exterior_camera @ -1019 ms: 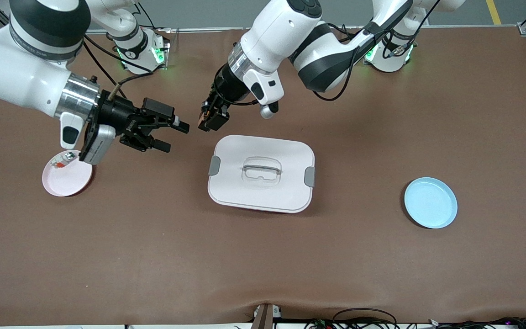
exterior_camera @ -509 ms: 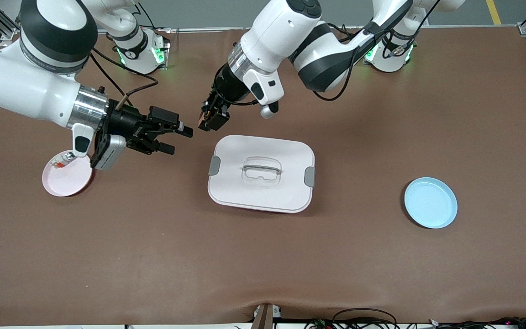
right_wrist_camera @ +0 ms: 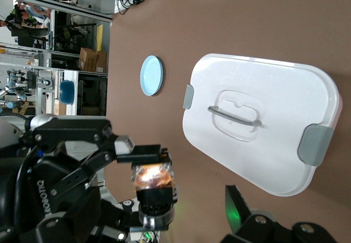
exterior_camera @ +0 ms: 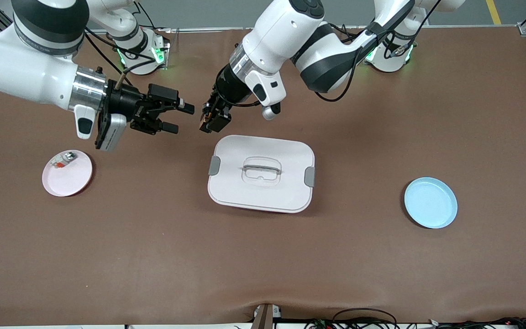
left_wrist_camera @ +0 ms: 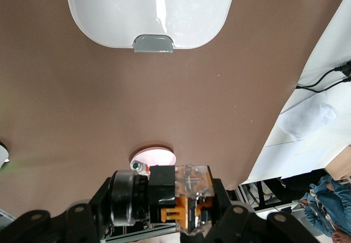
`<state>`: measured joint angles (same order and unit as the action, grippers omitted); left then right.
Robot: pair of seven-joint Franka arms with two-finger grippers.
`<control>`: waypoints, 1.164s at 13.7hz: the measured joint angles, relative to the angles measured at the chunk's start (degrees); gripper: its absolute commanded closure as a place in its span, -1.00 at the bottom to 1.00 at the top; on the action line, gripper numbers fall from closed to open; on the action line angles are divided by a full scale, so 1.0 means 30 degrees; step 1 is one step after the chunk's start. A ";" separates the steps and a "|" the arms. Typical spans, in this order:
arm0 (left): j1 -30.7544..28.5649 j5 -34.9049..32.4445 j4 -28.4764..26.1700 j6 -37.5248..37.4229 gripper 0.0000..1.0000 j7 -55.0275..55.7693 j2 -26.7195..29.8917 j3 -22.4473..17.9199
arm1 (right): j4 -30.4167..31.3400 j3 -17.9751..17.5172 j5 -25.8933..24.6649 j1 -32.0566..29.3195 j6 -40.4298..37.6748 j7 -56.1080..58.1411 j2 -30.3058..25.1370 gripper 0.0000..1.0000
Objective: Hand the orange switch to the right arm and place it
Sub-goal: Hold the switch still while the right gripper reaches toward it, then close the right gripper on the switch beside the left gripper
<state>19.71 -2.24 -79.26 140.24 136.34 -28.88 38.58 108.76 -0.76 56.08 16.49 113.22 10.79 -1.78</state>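
Note:
My left gripper [exterior_camera: 209, 122] hangs over the bare table just past the white box's edge. It is shut on the orange switch [exterior_camera: 204, 119], a tiny black block with orange marks and a clear end, seen close in the left wrist view [left_wrist_camera: 184, 195]. My right gripper [exterior_camera: 181, 119] is open and empty, level with the switch, its fingertips a short gap from it and pointing at it. In the right wrist view the switch [right_wrist_camera: 153, 178] sits just ahead of one of my right fingers [right_wrist_camera: 237, 205].
A white lidded box [exterior_camera: 226, 194] with a grey handle lies mid-table. A pink plate [exterior_camera: 72, 179] toward the right arm's end holds a clear-silver part with an orange-red bit [exterior_camera: 63, 160]. An empty blue plate [exterior_camera: 430, 202] lies toward the left arm's end.
My right gripper has moved away from the pink plate and toward the left gripper, closing most of the gap to the switch. The left gripper has barely moved.

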 measured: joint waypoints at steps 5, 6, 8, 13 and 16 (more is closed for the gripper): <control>0.0039 0.0000 0.0004 0.0000 0.52 0.0000 0.0003 0.0007 | 0.0374 -0.0011 0.0028 0.0839 0.0856 0.0003 -0.0223 -1.00; 0.0047 0.0000 0.0004 0.0000 0.52 0.0000 0.0003 0.0008 | 0.0436 -0.0013 0.0029 0.1015 0.1119 0.0003 -0.0223 -1.00; 0.0102 0.0000 0.0004 0.0000 0.52 0.0000 0.0003 0.0011 | 0.0497 -0.0012 0.0029 0.1147 0.1322 0.0054 -0.0215 -1.00; 0.0192 0.0000 0.0004 -0.0002 0.52 0.0000 0.0003 0.0012 | 0.0656 0.0016 0.0029 0.1147 0.1417 0.0650 -0.0060 -1.00; 0.0192 0.0000 0.0004 -0.0002 0.52 0.0000 0.0003 0.0012 | 0.0659 0.0017 0.0029 0.1147 0.1417 0.0693 0.0049 -1.00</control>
<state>20.28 -2.24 -79.24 140.23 136.34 -28.87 38.61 110.74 -0.71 56.16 19.93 117.47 12.87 -1.63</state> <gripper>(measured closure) 0.278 0.000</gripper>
